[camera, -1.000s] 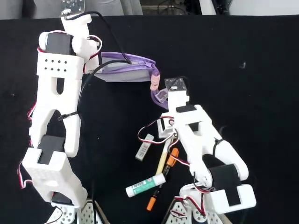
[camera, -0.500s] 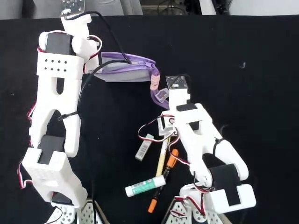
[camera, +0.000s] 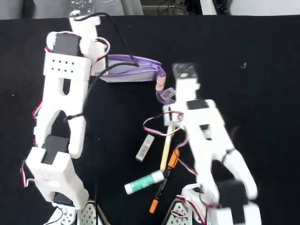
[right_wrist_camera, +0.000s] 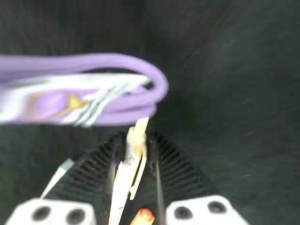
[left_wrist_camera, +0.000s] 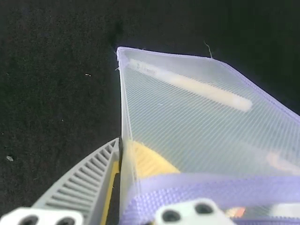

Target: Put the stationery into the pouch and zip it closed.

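Both arms have shifted since a second ago. The right arm has swung up and forward, carrying its gripper [right_wrist_camera: 138, 133] closer to the open end of the pouch [camera: 129, 70], and the left arm has nudged the pouch a little toward it. The cream pencil [right_wrist_camera: 133, 154] came along and now lies straighter beneath the right arm. To my eye that means the loading step is under way, with the zip still to be closed afterwards.

The right gripper is clamped narrow on the pencil, whose tip pokes out just ahead of the jaws. The pouch's purple strap loop sits near that tip but apart from it, so the pencil isn't in yet.

The left gripper [left_wrist_camera: 124, 154] is pinched on the pouch's edge, holding it off the black counter [camera: 243, 117]. A white stick [left_wrist_camera: 187, 84] already lies inside the clear wall.

Still waiting on the counter are a glue stick [camera: 143, 183], an orange pen [camera: 164, 178] and a small grey piece [camera: 145, 147], all well back from the pouch.
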### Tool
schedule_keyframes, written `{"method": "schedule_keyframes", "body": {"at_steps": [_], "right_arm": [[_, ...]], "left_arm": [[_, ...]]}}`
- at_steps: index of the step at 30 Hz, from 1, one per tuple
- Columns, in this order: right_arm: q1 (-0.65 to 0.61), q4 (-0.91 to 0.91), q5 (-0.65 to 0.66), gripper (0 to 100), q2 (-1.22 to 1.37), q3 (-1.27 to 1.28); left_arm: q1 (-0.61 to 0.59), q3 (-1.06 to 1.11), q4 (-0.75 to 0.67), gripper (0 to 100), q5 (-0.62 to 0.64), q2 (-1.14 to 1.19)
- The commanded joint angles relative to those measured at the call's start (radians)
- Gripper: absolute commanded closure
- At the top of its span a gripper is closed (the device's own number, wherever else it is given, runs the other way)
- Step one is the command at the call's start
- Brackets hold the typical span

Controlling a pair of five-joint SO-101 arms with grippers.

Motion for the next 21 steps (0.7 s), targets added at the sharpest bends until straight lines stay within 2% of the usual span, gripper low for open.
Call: {"method": "schedule_keyframes", "body": {"at_steps": [1,12,21], "right_arm": [[0.052,0.008,0.009,98.8,-0.202,-0.068],[0.048,-0.014,0.008,98.8,-0.707,-0.228],[-0.101,-0.215,0.008,98.8,-0.858,-0.191]], "left_arm": [[0.012,-0.008,0.015,97,0.017,-0.017],[0.01,0.021,0.015,97,0.02,-0.061],[-0.038,0.033,0.014,97,0.018,-0.061]]}}
